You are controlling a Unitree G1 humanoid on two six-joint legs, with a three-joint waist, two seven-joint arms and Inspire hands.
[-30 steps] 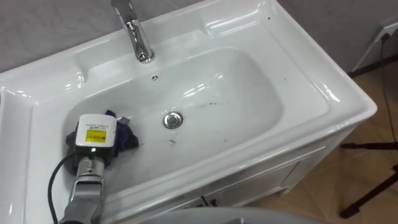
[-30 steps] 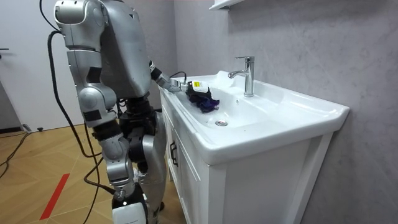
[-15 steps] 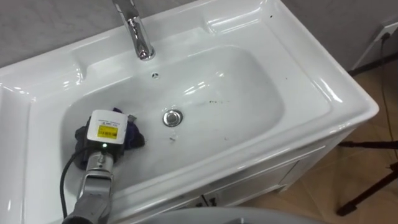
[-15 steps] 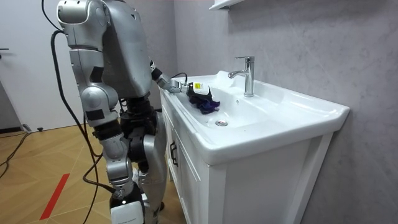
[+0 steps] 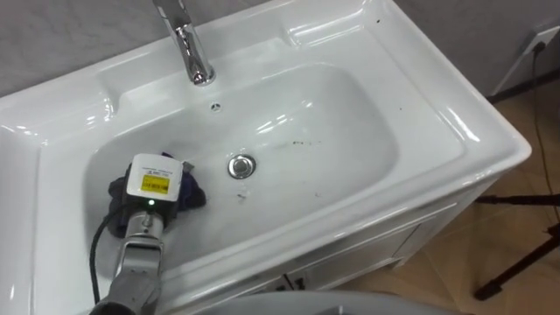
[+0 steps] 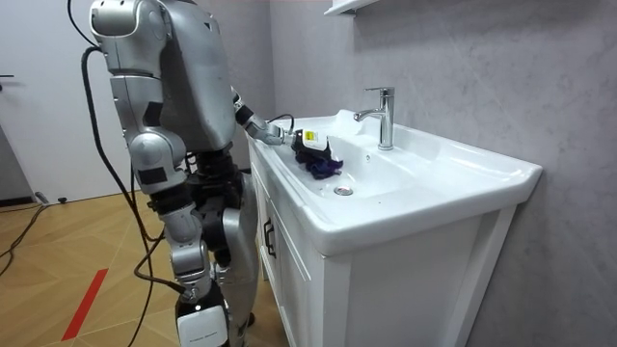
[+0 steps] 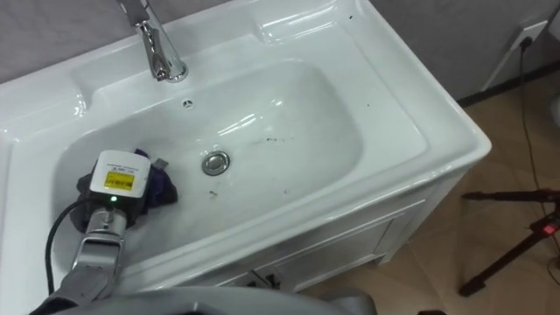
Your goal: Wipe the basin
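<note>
The white basin [image 5: 332,122] is set in a white vanity, with a chrome drain [image 5: 241,165] at the middle of its bowl. A dark blue cloth [image 5: 191,194] lies on the bowl's left floor, just left of the drain. My left hand [image 5: 153,184] rests on top of the cloth, its back carrying a white box with a yellow label, and the forearm comes in from the lower left. In the room view I stand at the vanity's end with the left hand [image 6: 308,140] reaching into the bowl over the cloth [image 6: 323,166].
A chrome faucet [image 5: 188,48] rises at the back rim, and an overflow hole [image 5: 215,107] sits below it. Small dark specks [image 5: 297,142] mark the bowl right of the drain. Wooden floor and a black stand leg [image 5: 525,262] lie past the vanity's right end.
My left hand and the cloth under it have slid a little to the right, toward the drain.
</note>
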